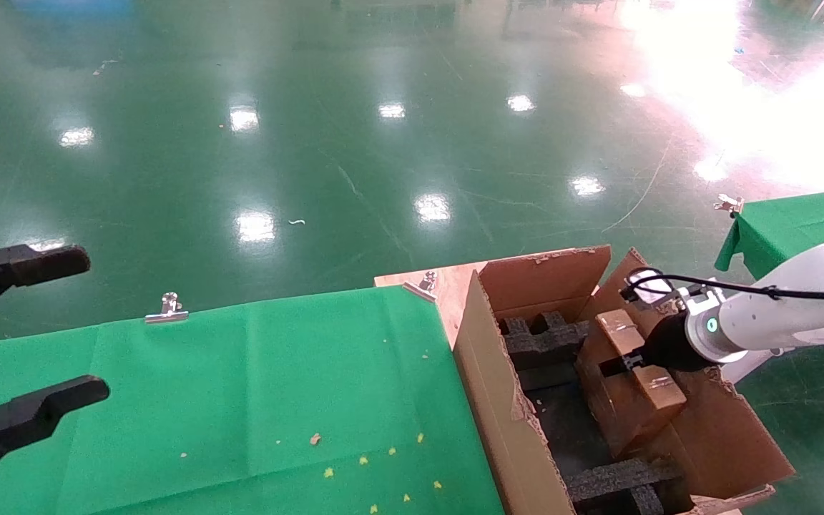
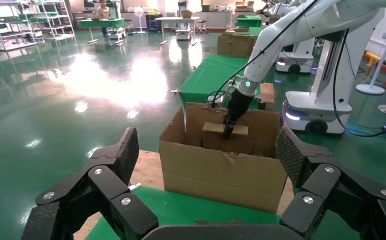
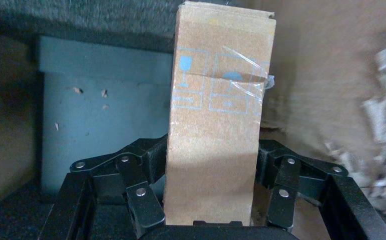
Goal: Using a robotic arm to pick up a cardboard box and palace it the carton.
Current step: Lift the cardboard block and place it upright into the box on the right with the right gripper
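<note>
The robotic arm, my right, reaches from the right into the open carton. Its gripper is shut on the small cardboard box and holds it on edge, tilted, inside the carton by the right wall, between black foam blocks. In the right wrist view the fingers clamp both sides of the box. The left wrist view shows the carton, the box and the right gripper from across the table. My left gripper is open and empty at the far left.
A green-cloth table with metal clips lies left of the carton, which stands on a wooden board. A second green table is at the right. Another foam block lies at the carton's near end.
</note>
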Tool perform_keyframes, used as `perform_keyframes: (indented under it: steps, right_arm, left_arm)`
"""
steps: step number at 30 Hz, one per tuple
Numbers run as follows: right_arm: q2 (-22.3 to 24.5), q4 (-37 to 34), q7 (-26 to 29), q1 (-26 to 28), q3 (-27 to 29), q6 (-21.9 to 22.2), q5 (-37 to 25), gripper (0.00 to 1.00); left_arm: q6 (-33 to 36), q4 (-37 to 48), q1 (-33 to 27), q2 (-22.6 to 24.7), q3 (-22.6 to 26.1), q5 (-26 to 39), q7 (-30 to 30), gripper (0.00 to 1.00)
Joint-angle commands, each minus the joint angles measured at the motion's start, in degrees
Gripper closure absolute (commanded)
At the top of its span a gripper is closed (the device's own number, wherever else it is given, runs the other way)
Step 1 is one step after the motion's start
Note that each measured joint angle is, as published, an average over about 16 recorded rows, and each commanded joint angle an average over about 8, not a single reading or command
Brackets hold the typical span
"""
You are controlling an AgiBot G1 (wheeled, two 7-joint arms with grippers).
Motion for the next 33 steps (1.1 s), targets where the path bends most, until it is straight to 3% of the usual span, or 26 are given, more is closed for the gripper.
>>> perform_keyframes:
  steps: [1, 20, 22, 27, 29, 30, 33]
  right_arm:
    - [-0.2, -0.4, -0.5, -0.8, 0.2, 0.1, 0.4, 1.00]
    - [-2.2, -6.0, -5.0, -7.8, 1.7, 1.2, 4.3, 0.99]
    - [-2.3, -6.5, -5.9, -8.1, 2.2, 1.1, 4.9, 0.87]
    - [-2.5, -7.3, -7.8, -8.6, 3.1, 1.1, 6.0, 0.25]
    - [-2.6, -7.4, -8.1, -8.7, 3.2, 1.1, 6.1, 0.04]
    - [-2.6, -7.5, -8.2, -8.7, 3.3, 1.1, 6.2, 0.00]
    - [-2.6, -7.5, -8.2, -8.7, 3.4, 1.1, 6.3, 0.00]
  left_arm:
    - [0.0, 0.0, 0.0, 0.0, 0.0, 0.0, 0.0, 0.00]
    - [0.0, 0.0, 0.0, 0.0, 0.0, 0.0, 0.0, 0.00]
    - [0.0, 0.0, 0.0, 0.0, 0.0, 0.0, 0.0, 0.00]
    - [0.0, 0.0, 0.0, 0.0, 0.0, 0.0, 0.0, 0.00]
    - [0.0, 0.0, 0.0, 0.0, 0.0, 0.0, 0.0, 0.00]
    - [0.0, 0.0, 0.0, 0.0, 0.0, 0.0, 0.0, 0.00]
    - [0.0, 0.0, 0.0, 0.0, 0.0, 0.0, 0.0, 0.00]
